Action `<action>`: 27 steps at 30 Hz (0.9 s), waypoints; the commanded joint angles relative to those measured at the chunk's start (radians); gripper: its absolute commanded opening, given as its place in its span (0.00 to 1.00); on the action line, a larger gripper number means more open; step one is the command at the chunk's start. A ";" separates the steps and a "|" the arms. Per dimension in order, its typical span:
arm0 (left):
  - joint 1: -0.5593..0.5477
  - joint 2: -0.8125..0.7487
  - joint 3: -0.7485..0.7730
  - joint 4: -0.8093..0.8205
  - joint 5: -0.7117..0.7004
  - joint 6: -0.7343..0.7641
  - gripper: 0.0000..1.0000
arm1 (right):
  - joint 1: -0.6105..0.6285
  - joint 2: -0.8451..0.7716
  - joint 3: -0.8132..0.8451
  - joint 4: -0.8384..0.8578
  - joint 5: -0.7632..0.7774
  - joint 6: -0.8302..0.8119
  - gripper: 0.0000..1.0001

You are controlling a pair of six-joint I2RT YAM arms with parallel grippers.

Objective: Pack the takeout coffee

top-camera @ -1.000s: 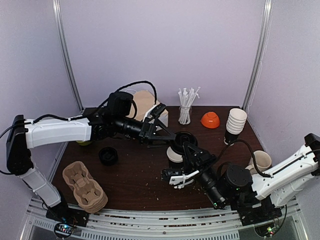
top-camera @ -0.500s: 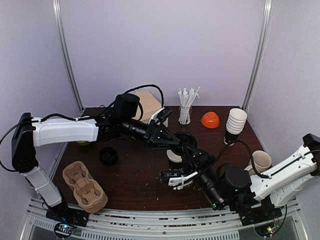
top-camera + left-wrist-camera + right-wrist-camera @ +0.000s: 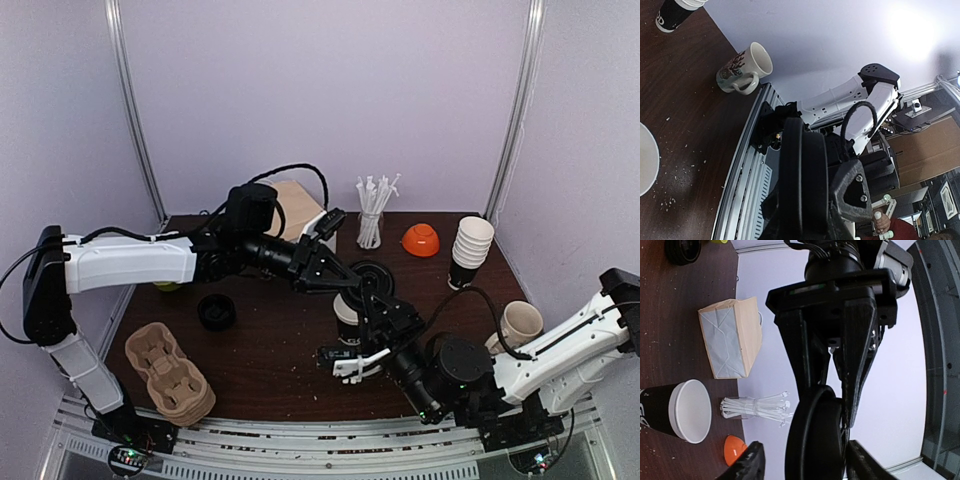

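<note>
The takeout coffee cup point(image 3: 347, 314), black with a white inside and no lid on it, stands upright at mid-table; it also shows in the right wrist view point(image 3: 680, 411). Just above and behind it a black plastic lid point(image 3: 373, 277) hangs on edge between both grippers. My left gripper point(image 3: 350, 279) is shut on the lid's rim, which is seen edge-on in the left wrist view point(image 3: 801, 175). My right gripper point(image 3: 807, 466) is open, with one finger point(image 3: 751, 465) standing off the lid point(image 3: 815, 440) and the other close beside it.
A paper bag point(image 3: 295, 205) and a glass of straws point(image 3: 372, 215) stand at the back, with an orange bowl point(image 3: 421, 240) and stacked white cups point(image 3: 470, 243) to the right. A mug point(image 3: 520, 322) is far right. Another black lid point(image 3: 216, 311) and a cardboard carrier point(image 3: 170, 372) lie left.
My left gripper has reached in from the left and shut on the lid's rim. My right gripper, shut on the lid before, has opened. The cup has not moved.
</note>
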 commanded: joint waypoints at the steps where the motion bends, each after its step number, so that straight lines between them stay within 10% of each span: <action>1: 0.009 -0.031 0.026 0.077 -0.028 0.016 0.13 | 0.011 -0.006 0.055 -0.090 0.049 0.116 0.67; 12: 0.125 -0.092 -0.039 0.165 -0.147 -0.034 0.11 | 0.017 -0.101 0.370 -0.952 -0.105 0.940 0.88; 27: 0.186 -0.200 -0.217 0.276 -0.183 0.022 0.11 | -0.524 -0.369 0.386 -0.978 -0.879 1.898 0.94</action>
